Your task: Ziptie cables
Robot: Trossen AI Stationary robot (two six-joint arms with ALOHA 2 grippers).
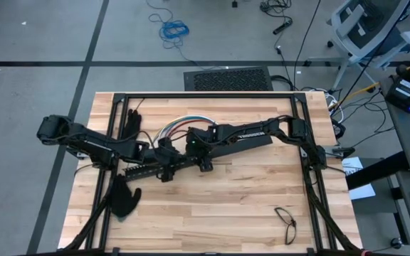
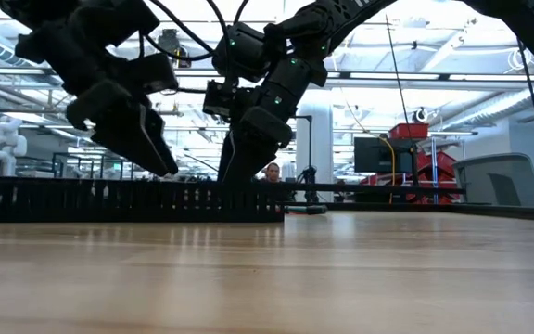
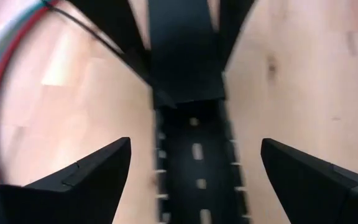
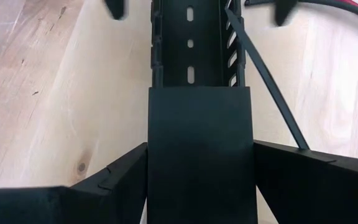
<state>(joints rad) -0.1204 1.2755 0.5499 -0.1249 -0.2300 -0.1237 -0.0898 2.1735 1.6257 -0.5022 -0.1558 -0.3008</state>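
The cables [image 1: 180,126] lie in a loose red, blue and white loop on the wood behind both grippers. A long black slotted channel [image 1: 144,171] lies slantwise on the table. My left gripper [image 3: 197,168] hangs open above the channel [image 3: 197,180], one finger to each side, touching nothing. My right gripper [image 4: 201,168] is shut on a flat black cover bar [image 4: 201,143]. A ziptie [image 4: 266,81], thin and dark, runs from the channel's side wall to my right gripper's finger [image 4: 309,174]. Whether it touches that finger, I cannot tell. My right gripper pinches the flat cover bar by its two long edges [image 4: 154,155], near the bar's left end, between the two fingers. The fingers slant down from the table's right and lie along the bar. The bar's free end [image 4: 201,93] sits over the end of the slotted channel.
A black frame [image 1: 205,94] runs along the table's far and side edges. One black glove [image 1: 130,121] lies at the far left, another [image 1: 123,199] at the near left. A thin dark loop [image 1: 287,222] lies near the front right. Bare wood fills the near half.
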